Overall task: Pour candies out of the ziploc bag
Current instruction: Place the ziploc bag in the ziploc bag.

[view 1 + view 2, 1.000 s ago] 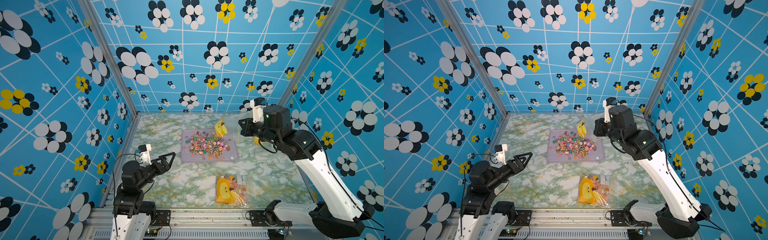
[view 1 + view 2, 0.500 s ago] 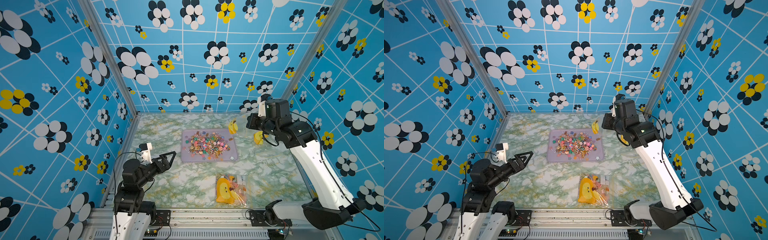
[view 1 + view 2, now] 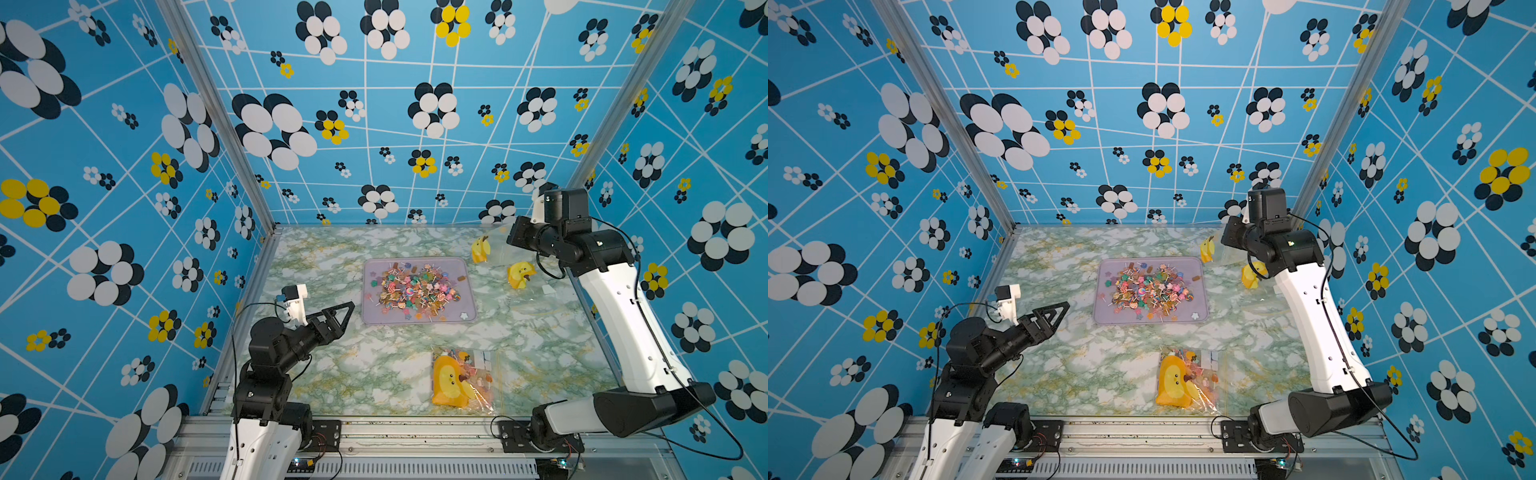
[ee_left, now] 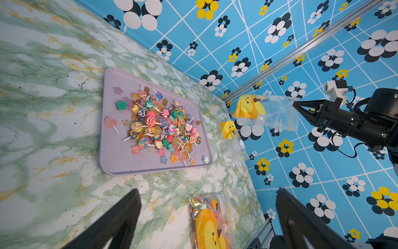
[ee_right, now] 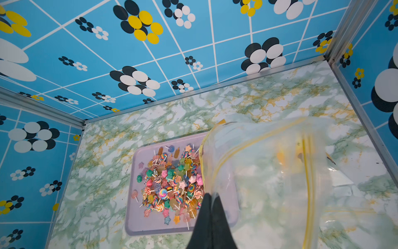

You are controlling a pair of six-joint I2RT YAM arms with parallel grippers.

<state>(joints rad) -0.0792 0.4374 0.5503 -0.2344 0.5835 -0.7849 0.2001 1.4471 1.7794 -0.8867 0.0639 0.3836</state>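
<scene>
The candies [image 3: 415, 287] lie heaped on a lavender tray [image 3: 370, 307] in the middle of the table: swirl lollipops, stars and small sweets. My right gripper [image 3: 508, 242] is shut on the edge of a clear ziploc bag [image 3: 482, 249] with a yellow duck print. It holds the bag in the air beyond the tray's back right corner. In the left wrist view this ziploc bag [image 4: 267, 112] looks empty, and in the right wrist view the bag [image 5: 269, 172] hangs beside the candies [image 5: 172, 183]. My left gripper [image 3: 345, 309] is open near the front left, with nothing between its fingers.
A second duck-print bag [image 3: 519, 275] lies flat on the table right of the tray. A third bag [image 3: 461, 376], still filled with sweets, lies near the front edge. Patterned blue walls close in the table on three sides.
My right arm has carried the bag from above the tray's back edge to the right, off the tray. The left arm has not moved.
</scene>
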